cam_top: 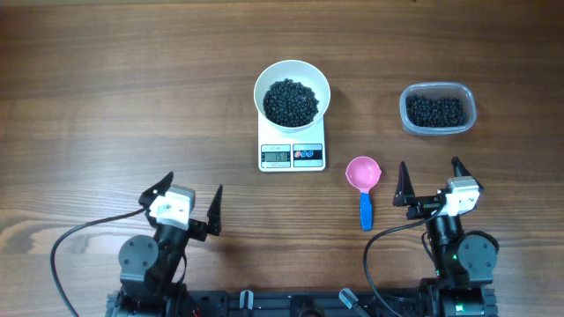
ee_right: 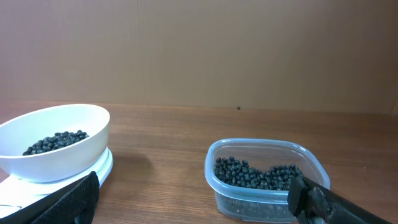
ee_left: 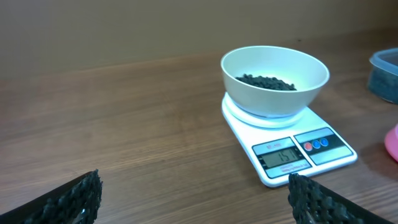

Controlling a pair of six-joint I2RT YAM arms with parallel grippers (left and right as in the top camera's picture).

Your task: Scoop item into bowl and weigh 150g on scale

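It looked to me like a robotics lab bench. Two arms point(cam_top: 145, 264) sat at the edge of a wood table point(cam_top: 106, 88), cables point(cam_top: 55, 251) trailing, a brown wall point(ee_right: 249, 50) behind.

White bowl point(cam_top: 292, 77), black beans point(cam_top: 291, 102), pink-cupped, blue-handled scoop point(cam_top: 363, 180).

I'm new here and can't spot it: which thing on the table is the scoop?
Start at the small white rectangular digital scale under the round white bowl mid-table. Just to its right lies the scoop. It alone is brightly coloured: a round pink cup on a short blue handle.
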